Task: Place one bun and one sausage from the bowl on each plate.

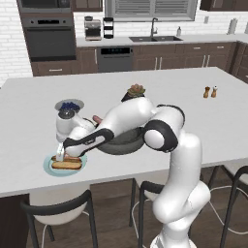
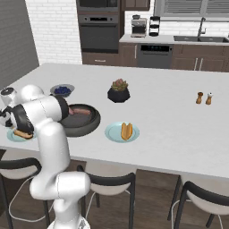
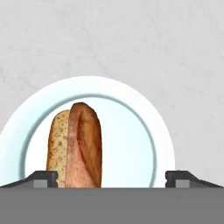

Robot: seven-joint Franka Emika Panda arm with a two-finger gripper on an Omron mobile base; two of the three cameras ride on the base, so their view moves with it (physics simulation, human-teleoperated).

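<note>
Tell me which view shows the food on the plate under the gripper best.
The hand view: the plate fills it, with the two halves of a split bun side by side between the open gripper tips. The left base view shows them small, partly behind the gripper; the right base view hides most behind the arm.

Two plates (image 2: 112,133), two buns (image 2: 127,130), two sausages (image 2: 81,110), one bowl (image 2: 85,125).

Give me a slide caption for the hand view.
Open gripper above a pale blue plate holding a split bun.
</note>
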